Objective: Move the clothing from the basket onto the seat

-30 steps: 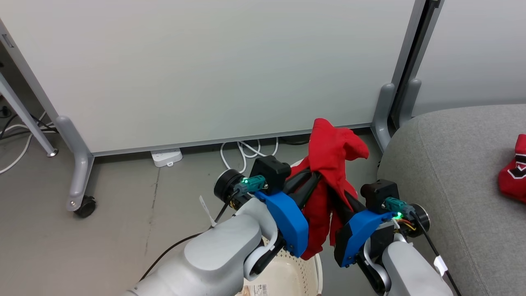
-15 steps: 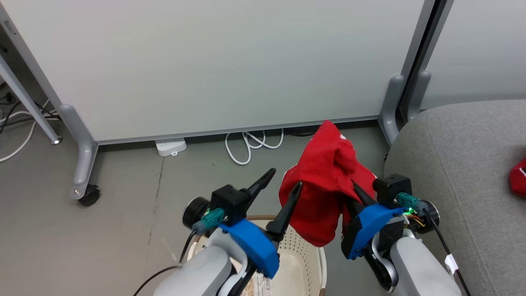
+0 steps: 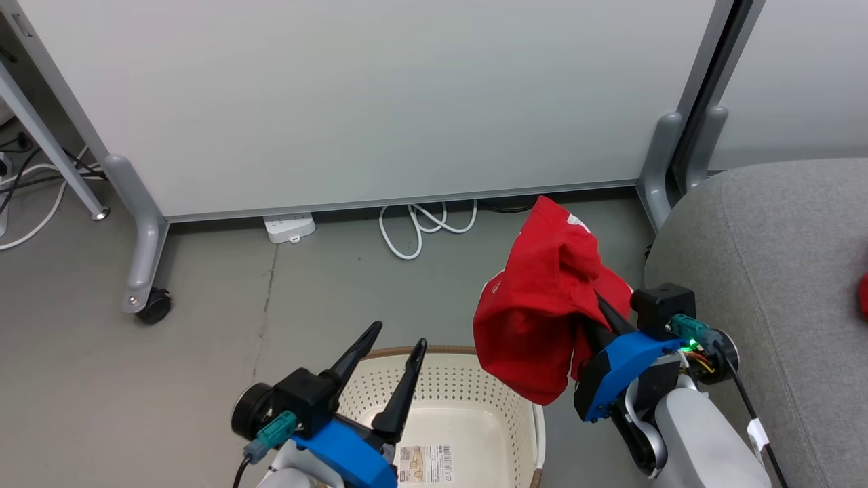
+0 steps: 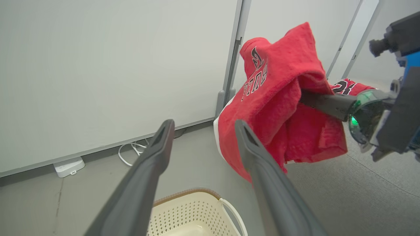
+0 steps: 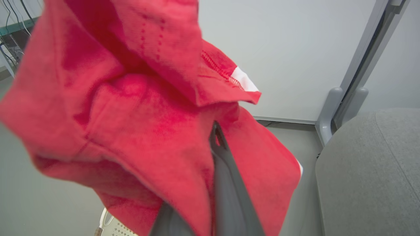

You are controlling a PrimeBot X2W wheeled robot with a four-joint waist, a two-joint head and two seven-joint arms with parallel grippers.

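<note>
The clothing [image 3: 536,325] drapes the right gripper [image 5: 214,137], hiding fingertips.

A large pale panel [image 3: 366,102] stood upright across the back, its lower edge raised off the grey floor [image 3: 203,379]. A grey leg [image 3: 139,224] held up its left end and ended in a black caster [image 3: 154,306] on the floor. Another grey leg [image 3: 661,163] stood at its right end. Just beside that, a third leg [image 3: 708,142] carried a second panel [image 3: 800,74]. Under the first panel's edge lay a white power strip [image 3: 289,227], and to its right a looped white cable [image 3: 424,227]. A thin crack [image 3: 266,298] ran down the floor from near the strip. At the far left a slanted metal pole [image 3: 47,142] reached the floor, with black and white cords [image 3: 20,179] behind it.
</note>
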